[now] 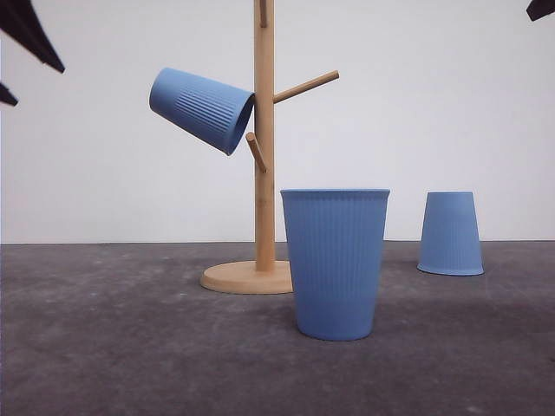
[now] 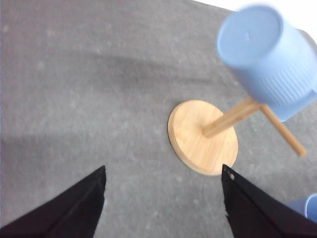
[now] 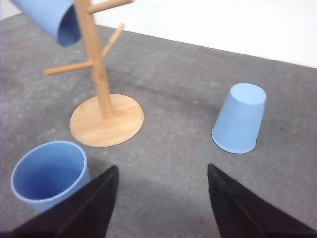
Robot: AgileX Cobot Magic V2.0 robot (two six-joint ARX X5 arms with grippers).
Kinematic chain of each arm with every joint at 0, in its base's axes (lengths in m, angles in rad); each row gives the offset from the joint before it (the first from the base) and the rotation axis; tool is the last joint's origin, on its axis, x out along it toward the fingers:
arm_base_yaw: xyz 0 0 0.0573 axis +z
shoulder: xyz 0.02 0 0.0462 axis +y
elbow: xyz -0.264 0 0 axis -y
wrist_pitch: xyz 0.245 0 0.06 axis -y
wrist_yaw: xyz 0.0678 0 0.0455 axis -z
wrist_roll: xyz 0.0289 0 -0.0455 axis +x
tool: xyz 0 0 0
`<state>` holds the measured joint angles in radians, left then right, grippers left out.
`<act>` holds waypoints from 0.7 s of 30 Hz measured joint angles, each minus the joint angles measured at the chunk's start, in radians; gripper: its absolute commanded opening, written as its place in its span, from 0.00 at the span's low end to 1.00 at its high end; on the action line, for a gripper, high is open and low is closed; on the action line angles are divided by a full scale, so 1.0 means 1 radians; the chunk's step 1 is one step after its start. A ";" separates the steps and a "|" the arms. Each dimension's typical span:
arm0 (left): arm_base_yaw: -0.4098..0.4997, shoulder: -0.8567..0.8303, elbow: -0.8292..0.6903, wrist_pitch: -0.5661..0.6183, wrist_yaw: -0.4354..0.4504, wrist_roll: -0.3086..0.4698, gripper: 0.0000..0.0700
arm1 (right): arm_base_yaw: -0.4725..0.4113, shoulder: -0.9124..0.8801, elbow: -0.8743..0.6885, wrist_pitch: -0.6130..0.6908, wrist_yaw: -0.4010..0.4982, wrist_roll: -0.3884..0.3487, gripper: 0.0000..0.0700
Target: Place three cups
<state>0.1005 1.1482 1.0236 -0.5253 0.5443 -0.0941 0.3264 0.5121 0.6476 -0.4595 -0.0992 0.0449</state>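
Grey table point(image 1: 104, 347), white wall behind. Front view: one cup point(image 1: 201, 109) hangs on the wooden rack point(image 1: 264, 139), another cup point(image 1: 335, 263) upright up front, third cup point(image 1: 450, 233) upside down further right. Left wrist view: left gripper point(image 2: 163, 203) spread apart, holding nothing, off to the left of the rack. Right wrist view: right gripper point(image 3: 162, 203) also apart, over bare table between the two standing cups.

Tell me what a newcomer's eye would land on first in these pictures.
First, the hung cup, tilted mouth-down on a peg of the wooden cup tree, left of its post. Next, the upright cup standing nearest the camera on the grey table, just right of the tree's base. Farther right, the upside-down cup stands alone.
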 measured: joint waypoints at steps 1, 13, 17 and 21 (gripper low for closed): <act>0.000 -0.026 -0.031 0.013 -0.002 -0.006 0.62 | 0.000 0.000 0.000 0.000 0.006 0.016 0.52; -0.013 -0.232 -0.276 0.034 -0.041 -0.086 0.62 | -0.033 0.151 0.029 -0.074 0.040 0.211 0.52; -0.023 -0.256 -0.277 0.038 -0.041 -0.103 0.62 | -0.095 0.312 0.129 -0.134 -0.003 0.222 0.52; -0.024 -0.260 -0.277 0.039 -0.041 -0.109 0.62 | -0.184 0.501 0.277 -0.156 -0.093 0.207 0.55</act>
<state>0.0761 0.8878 0.7467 -0.4862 0.5030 -0.2034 0.1428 1.0130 0.9244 -0.6156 -0.1917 0.2522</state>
